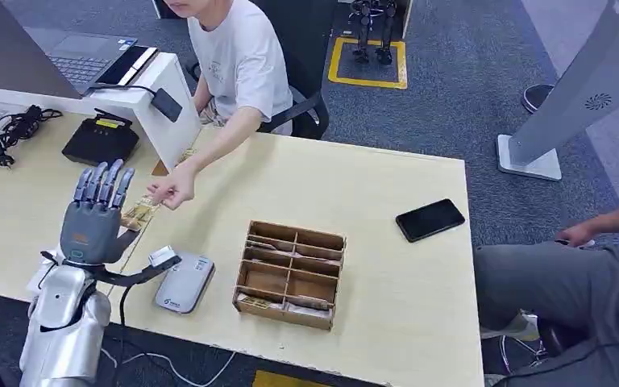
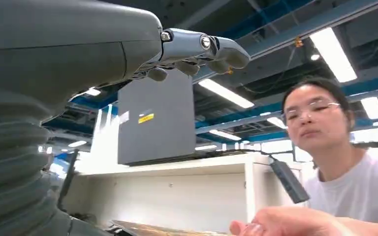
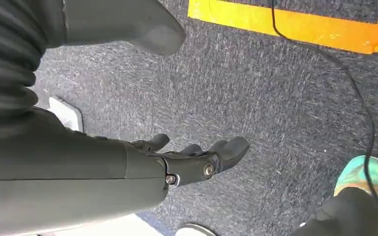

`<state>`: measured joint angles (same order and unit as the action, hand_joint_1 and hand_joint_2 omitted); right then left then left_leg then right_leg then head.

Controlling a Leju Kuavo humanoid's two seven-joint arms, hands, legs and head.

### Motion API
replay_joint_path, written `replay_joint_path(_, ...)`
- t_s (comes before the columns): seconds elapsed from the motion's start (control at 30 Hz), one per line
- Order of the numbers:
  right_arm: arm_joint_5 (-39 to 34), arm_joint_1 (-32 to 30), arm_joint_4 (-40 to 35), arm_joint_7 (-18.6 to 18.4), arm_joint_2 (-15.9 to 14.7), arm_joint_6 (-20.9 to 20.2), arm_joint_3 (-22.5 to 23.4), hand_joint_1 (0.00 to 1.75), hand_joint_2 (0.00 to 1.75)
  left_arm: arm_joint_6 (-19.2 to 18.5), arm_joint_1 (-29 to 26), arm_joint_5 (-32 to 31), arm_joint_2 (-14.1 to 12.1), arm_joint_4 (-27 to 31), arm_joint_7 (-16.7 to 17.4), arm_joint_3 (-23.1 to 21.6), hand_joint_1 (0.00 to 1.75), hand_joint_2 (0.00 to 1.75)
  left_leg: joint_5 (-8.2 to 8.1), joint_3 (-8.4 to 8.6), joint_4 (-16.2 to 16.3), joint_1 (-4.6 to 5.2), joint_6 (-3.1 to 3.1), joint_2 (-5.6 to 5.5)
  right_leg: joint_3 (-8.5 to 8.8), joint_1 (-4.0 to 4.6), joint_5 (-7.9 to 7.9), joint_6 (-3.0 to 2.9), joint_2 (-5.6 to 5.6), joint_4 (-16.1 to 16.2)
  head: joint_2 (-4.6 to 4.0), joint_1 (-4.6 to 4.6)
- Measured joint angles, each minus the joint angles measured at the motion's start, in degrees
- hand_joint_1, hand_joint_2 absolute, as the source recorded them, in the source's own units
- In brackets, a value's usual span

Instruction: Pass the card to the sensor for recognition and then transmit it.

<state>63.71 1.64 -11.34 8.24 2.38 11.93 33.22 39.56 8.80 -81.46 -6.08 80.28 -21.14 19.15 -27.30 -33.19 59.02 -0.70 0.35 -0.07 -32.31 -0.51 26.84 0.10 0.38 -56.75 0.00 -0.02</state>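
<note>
Just behind the sensor point(image 1: 184, 282), the left hand point(image 1: 95, 211) hovers with fingers apart, empty; a person's hand point(image 1: 172, 190) offers the card point(image 1: 139, 214). Receiving step: next, grip the card.

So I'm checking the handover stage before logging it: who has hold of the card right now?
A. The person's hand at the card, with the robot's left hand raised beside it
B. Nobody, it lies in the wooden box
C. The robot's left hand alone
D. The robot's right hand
A: in the head view the person's hand pinches the card in the air, while the left hand is raised beside it with fingers spread.
</note>
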Motion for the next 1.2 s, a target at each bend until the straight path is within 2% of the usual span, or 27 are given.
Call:
replay_joint_path(0.1, 0.5, 0.0, 0.0, 0.3, 0.0, -0.1, 0.0, 0.00, 1.75, 0.0, -0.5, -0.7, 0.0, 0.0, 4.6, -0.9, 0.00, 1.75, 0.00, -0.01, 0.0, 0.00, 0.00, 0.01, -0.05, 0.00, 0.00, 0.00, 0.01, 0.0, 0.00, 0.00)
replay_joint_path(0.2, 0.6, 0.0, 0.0, 1.0, 0.0, 0.0, 0.2, 0.00, 1.75, -0.9, -0.5, -0.2, -0.1, 0.0, 7.0, -2.4, 0.00, 1.75, 0.00, -0.01, 0.0, 0.00, 0.00, -0.01, -0.04, 0.00, 0.00, 0.00, 0.00, 0.0, 0.00, 0.00)
replay_joint_path(0.23, 0.9, 0.0, 0.0, 1.2, 0.0, 0.0, 0.2, 0.00, 1.75, -1.9, -0.5, 0.3, -0.1, 0.0, 7.8, -3.0, 1.12, 1.75, 0.00, -0.01, 0.0, 0.00, 0.00, 0.00, -0.03, 0.00, 0.00, 0.00, 0.00, 0.0, 0.00, 0.02)
replay_joint_path(0.27, 1.0, 0.0, 0.0, 1.2, 0.0, 0.0, 0.2, 0.00, 1.75, -2.4, -0.5, 0.6, -0.1, 0.0, 8.1, -3.3, 1.75, 1.75, 0.00, -0.01, 0.0, 0.00, 0.00, 0.00, -0.03, 0.00, 0.00, 0.00, 0.00, 0.0, 0.00, 0.00)
replay_joint_path(0.37, 1.7, 0.0, 0.0, 0.9, 0.0, 0.2, 0.4, 0.00, 1.75, -6.0, -0.5, 1.8, 0.0, 0.2, 9.2, -4.7, 1.75, 1.75, 0.00, -0.01, 0.0, 0.00, 0.00, 0.00, -0.03, 0.00, -0.01, -0.01, 0.00, 0.0, 0.00, 0.00)
replay_joint_path(0.43, 2.4, 0.0, 0.0, 0.7, 0.0, 0.2, 0.5, 0.00, 1.75, -7.7, -0.7, 1.7, 0.1, 1.0, 9.6, -5.5, 1.48, 1.75, 0.00, -0.02, 0.0, 0.00, 0.00, 0.00, -0.03, 0.00, -0.01, -0.01, 0.00, 0.0, 0.00, 0.02)
replay_joint_path(0.83, 4.1, 0.0, -0.3, 0.9, 0.0, 0.9, 1.1, 0.00, 1.75, -8.5, -1.0, 1.4, 0.8, 3.8, 9.8, -6.1, 1.54, 1.75, 0.00, -0.02, 0.0, 0.00, 0.00, 0.00, -0.04, 0.00, -0.01, -0.01, 0.00, 0.0, 0.00, 0.02)
replay_joint_path(0.87, 4.2, 0.0, -0.3, 0.9, 0.0, 0.9, 1.1, 0.00, 1.75, -8.5, -1.2, 1.2, 0.8, 4.0, 9.8, -6.1, 1.64, 1.75, 0.00, -0.02, 0.0, 0.00, 0.00, 0.00, -0.04, 0.00, -0.01, -0.01, 0.00, 0.0, 0.00, 0.00)
replay_joint_path(1.0, 5.0, 0.0, -0.3, 0.8, 0.0, 0.9, 1.3, 0.00, 1.75, -8.5, -1.8, 1.0, 0.9, 4.4, 9.5, -6.2, 1.75, 1.75, 0.00, -0.02, 0.0, 0.00, 0.00, 0.00, -0.04, 0.00, -0.01, -0.01, 0.00, 0.0, 0.00, 0.00)
replay_joint_path(1.1, 5.6, 0.0, -0.3, 0.7, 0.0, 0.8, 1.5, 0.00, 1.75, -8.8, -2.4, 3.6, 0.9, 4.9, 7.8, -6.2, 1.75, 1.75, 0.00, -0.02, 0.0, 0.00, 0.00, 0.01, -0.03, 0.00, -0.01, -0.01, 0.00, 0.0, 0.00, 0.02)
replay_joint_path(1.2, 6.5, 0.0, -0.3, 0.7, 0.0, 0.9, 1.7, 0.00, 1.75, -10.4, -2.9, 10.7, 0.9, 5.9, 3.9, -6.2, 1.75, 1.75, 0.00, -0.02, 0.0, 0.00, 0.00, 0.00, -0.04, 0.00, 0.00, 0.00, 0.00, 0.0, 0.00, 0.02)
